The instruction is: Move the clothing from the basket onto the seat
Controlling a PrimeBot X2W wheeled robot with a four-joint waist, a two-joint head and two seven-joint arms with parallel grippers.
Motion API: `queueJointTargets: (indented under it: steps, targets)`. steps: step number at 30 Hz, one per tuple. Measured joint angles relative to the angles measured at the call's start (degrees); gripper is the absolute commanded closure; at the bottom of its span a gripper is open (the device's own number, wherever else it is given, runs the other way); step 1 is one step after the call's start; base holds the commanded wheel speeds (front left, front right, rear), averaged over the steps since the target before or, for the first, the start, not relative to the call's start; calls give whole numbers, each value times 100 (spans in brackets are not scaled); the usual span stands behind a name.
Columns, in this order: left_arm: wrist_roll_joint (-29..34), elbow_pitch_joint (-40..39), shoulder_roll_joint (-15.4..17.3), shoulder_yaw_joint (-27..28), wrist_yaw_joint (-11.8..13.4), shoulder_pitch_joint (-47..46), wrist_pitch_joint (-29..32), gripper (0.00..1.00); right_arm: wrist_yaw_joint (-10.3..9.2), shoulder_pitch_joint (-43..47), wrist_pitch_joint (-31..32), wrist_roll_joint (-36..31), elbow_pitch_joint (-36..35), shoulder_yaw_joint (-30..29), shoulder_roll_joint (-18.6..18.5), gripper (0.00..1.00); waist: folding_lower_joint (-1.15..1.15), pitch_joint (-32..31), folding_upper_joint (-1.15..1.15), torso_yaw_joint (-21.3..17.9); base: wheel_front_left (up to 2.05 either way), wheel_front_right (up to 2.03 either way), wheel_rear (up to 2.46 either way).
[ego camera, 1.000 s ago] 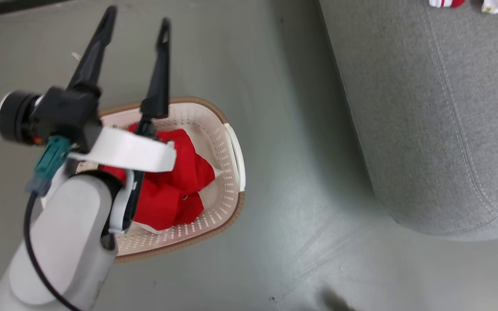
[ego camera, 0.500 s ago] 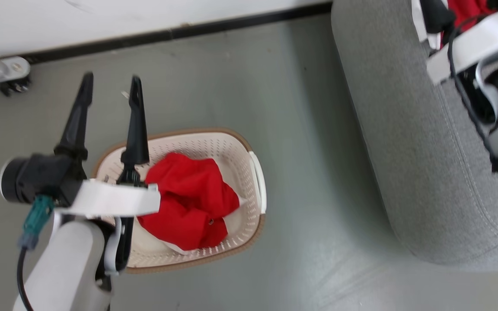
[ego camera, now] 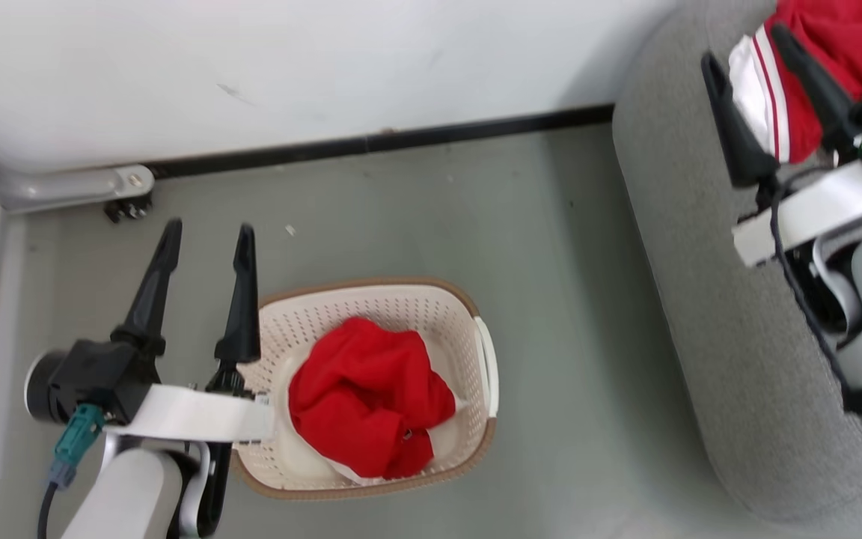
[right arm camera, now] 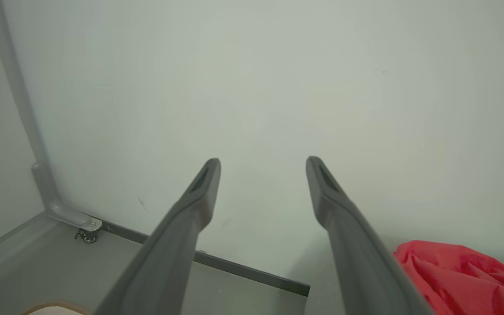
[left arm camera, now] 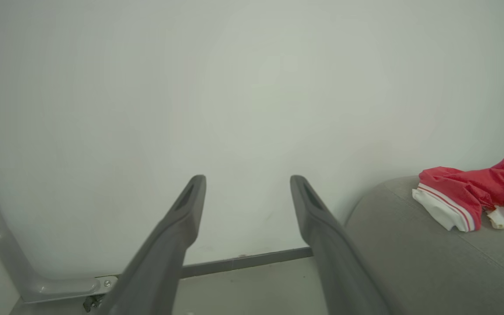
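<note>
A crumpled red piece of clothing (ego camera: 367, 397) lies in the cream basket (ego camera: 487, 374) with the brown rim on the grey floor. More red clothing (ego camera: 835, 60) with white stripes lies on the grey seat (ego camera: 700, 299) at the upper right; it also shows on the seat (left arm camera: 409, 253) as clothing (left arm camera: 466, 197) in the left wrist view and as red clothing (right arm camera: 462, 275) in the right wrist view. My left gripper (ego camera: 208, 236) stands open just left of the basket, nothing between its fingers. My right gripper (ego camera: 745, 45) is open above the seat, beside the striped garment, holding nothing.
A white wall (ego camera: 289, 67) with a dark baseboard (ego camera: 401, 138) runs behind the basket. A grey metal bracket with a caster (ego camera: 120, 202) sits at the wall's foot on the left. The floor (ego camera: 566, 299) lies between basket and seat.
The head camera has tilted up, so the wall and the seat's top have come into view. Both grippers stayed open. The right arm now shows above the seat.
</note>
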Motion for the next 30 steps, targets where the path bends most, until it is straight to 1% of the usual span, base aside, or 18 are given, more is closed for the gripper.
queueJointTargets:
  steps: [3, 6, 8, 14, 19, 24, 25, 30]
  targets:
    - [-25, 118, 8, 49, -37, 183, -1, 0, 0, 331, 0, -71, -174, -132, 10, 0, 0, -175, 0, 84, 0, 0, 0]
    - [-29, 166, 2, 116, -137, 350, -8, 0, 0, 655, 0, -166, -326, -209, 26, 0, 0, -346, 0, 157, 0, 0, 0]
    - [-45, 166, 1, 137, -232, 417, -18, 0, 0, 903, 0, -243, -431, -280, 68, 0, 0, -458, 0, 201, 0, 0, 0]
    - [43, 92, 5, 328, -353, 586, -18, 0, 0, 1610, 0, -388, -655, -560, 203, 0, 0, -768, 0, 312, 0, 0, 0]
    - [324, 58, 4, 406, -381, 901, -18, 0, 0, 2053, 0, -491, -958, -671, 349, 0, 0, -998, 0, 381, 0, 0, 0]
    - [448, 121, 12, 477, -390, 1181, -18, 0, 0, 2357, 0, -550, -1198, -773, 519, 0, 0, -1159, 0, 417, 0, 0, 0]
    - [471, 144, 8, 495, -432, 1241, -18, 0, 0, 2447, 0, -550, -1249, -829, 561, 0, 0, -1197, 0, 424, 0, 0, 0]
    - [601, 247, 25, 512, -488, 1481, -18, 0, 0, 2874, 0, -622, -1389, -1063, 686, 0, 0, -1360, 0, 452, 0, 0, 0]
